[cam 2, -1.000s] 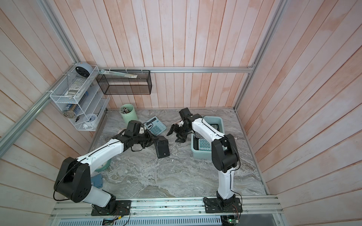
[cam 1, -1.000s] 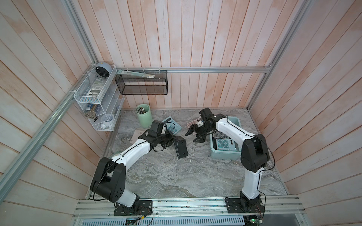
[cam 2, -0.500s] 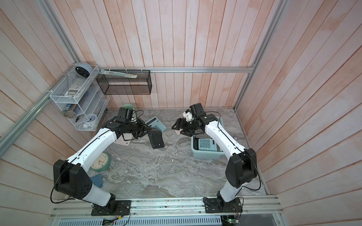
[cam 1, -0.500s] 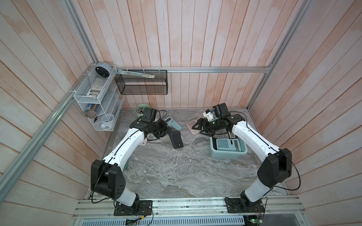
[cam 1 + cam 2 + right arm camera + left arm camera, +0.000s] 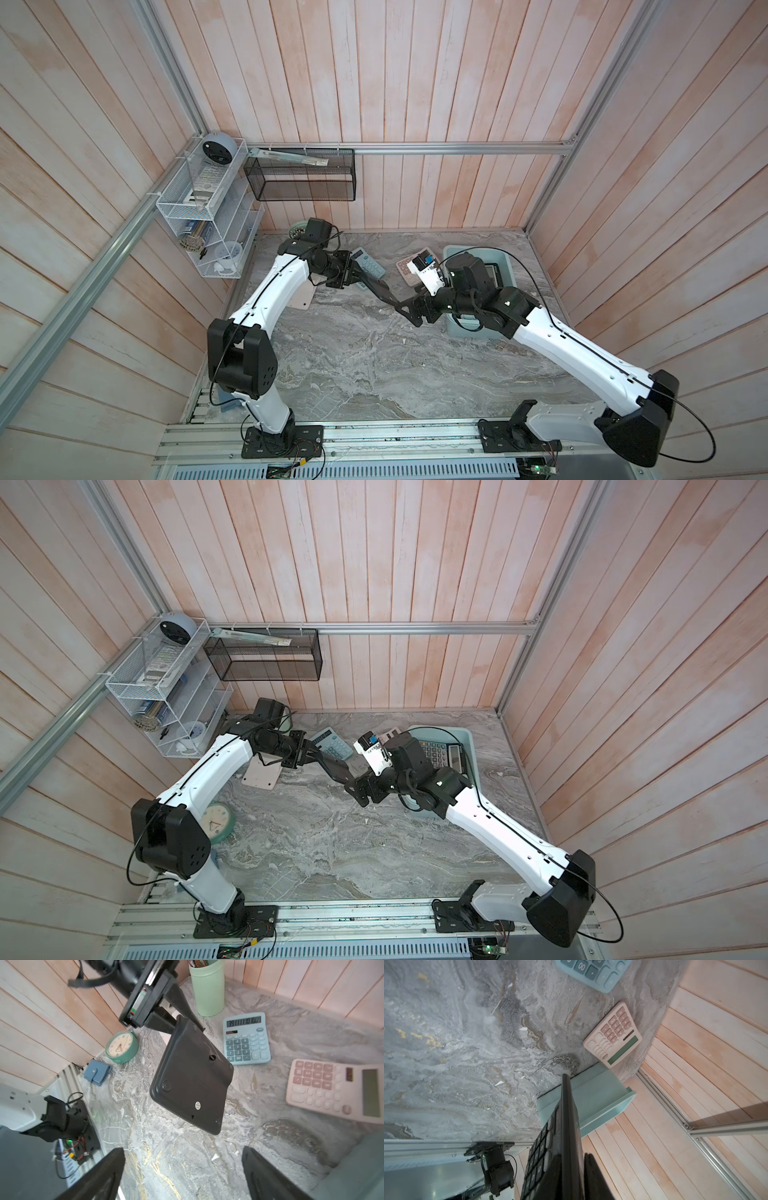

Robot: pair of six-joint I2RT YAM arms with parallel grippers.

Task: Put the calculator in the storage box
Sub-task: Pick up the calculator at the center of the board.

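The calculator (image 5: 191, 1078), black, is clamped at one edge by the closed left claw (image 5: 357, 279) and held tilted in the air above the worktop (image 5: 374, 365), near the storage box (image 5: 505, 266) but not in it. Its underside is presented to the right wrist view, where a small round white sticker is borne near one corner, its print too small to be read. The right claw (image 5: 182, 1148) is spread wide and empty, just short of the calculator's free end. A row of digits beginning 39 is displayed on the blue calculator (image 5: 247, 1041), whose number keys and 00 key can be read; a blank display is shown by the pink calculator (image 5: 328, 1088) beside it. A second dark calculator (image 5: 440, 752) is seen lying inside the box. The worktop is finished in grey veined marble with gold streaks and is enclosed by pale pink-washed plank walls (image 5: 415, 83) framed with aluminium rails (image 5: 457, 147), from which a black mesh basket (image 5: 303, 180) and a white wire rack (image 5: 195, 199) are hung.
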